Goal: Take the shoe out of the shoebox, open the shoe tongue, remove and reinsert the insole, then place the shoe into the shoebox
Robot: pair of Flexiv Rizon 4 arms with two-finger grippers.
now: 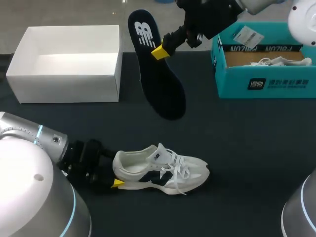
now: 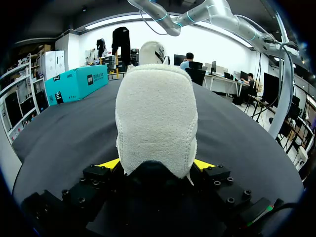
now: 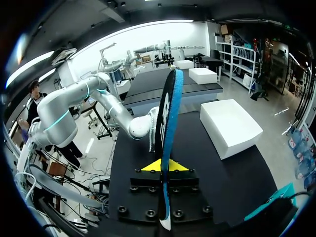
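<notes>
A white sneaker with dark side marks lies on its sole on the black table, toe to the right. My left gripper clasps its heel from the left; in the left wrist view the padded heel fills the space between the two yellow tips of that gripper, both touching it. My right gripper is shut on a dark blue insole, held with its broad face to the head camera, in the air above the table's back middle. In the right wrist view the insole stands upright between the right gripper tips.
An open white box stands at the back left, also seen as the white box. A teal shoebox at the back right holds something white with laces; the teal shoebox lies far ahead of the shoe.
</notes>
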